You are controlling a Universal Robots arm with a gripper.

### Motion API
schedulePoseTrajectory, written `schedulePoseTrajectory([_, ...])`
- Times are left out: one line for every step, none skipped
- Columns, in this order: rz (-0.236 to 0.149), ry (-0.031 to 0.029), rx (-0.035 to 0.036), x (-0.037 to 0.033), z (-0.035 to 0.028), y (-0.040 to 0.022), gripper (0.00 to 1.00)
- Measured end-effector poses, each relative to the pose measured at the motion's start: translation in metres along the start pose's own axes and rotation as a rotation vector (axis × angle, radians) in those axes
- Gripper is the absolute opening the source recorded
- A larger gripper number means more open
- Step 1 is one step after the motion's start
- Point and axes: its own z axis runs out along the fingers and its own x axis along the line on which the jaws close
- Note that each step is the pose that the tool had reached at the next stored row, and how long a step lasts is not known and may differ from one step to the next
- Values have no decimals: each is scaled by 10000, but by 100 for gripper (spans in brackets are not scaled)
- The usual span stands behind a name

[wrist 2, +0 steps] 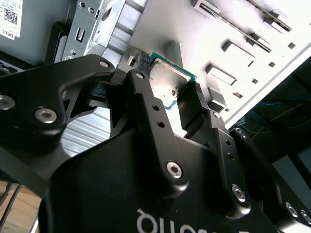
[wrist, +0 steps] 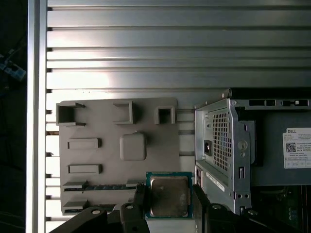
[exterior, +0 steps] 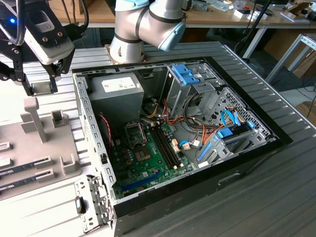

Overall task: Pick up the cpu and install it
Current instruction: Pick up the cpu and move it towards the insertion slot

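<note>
cpu point(exterior: 43, 88) hangs in the hand point(exterior: 40, 85) at the exterior view's far left, above the grey fixture tray point(exterior: 29, 148) and well apart from the open computer case point(exterior: 85, 123). The tray carries memory sticks point(exterior: 24, 165) in its near slots. The case holds the motherboard point(exterior: 148, 163) with its socket point(exterior: 135, 132), a power supply point(exterior: 116, 96) and loose cables point(exterior: 197, 138), which I judge could snag a low-carried hand.

In the second wrist view the two fingers point(wrist 2: 146, 97) are clamped on opposite edges of the cpu point(wrist 2: 167, 80), its silver top showing. So thin a hold could let it tilt or slip.

In the first wrist view the cpu point(wrist: 169, 195) sits square between the fingers, over the tray's point(wrist: 107, 111) edge and beside the case wall point(wrist: 218, 141). A chip set down twisted would likely damage the socket.
</note>
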Motion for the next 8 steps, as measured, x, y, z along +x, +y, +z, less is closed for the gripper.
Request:
schedulePoseTrajectory([0, 0, 0, -7, 1, 0, 47])
schedulePoseTrajectory([0, 0, 0, -12, 2, 0, 47])
schedulePoseTrajectory([0, 0, 0, -17, 4, 0, 47])
schedulePoseTrajectory([0, 0, 0, -22, 4, 0, 47])
schedulePoseTrajectory([0, 0, 0, -27, 5, 0, 47])
schedulePoseTrajectory([0, 0, -1, -32, 6, 0, 47])
schedulePoseTrajectory([0, 0, 0, -37, 7, 0, 47])
schedulePoseTrajectory([1, -1, 0, -42, 8, 0, 47])
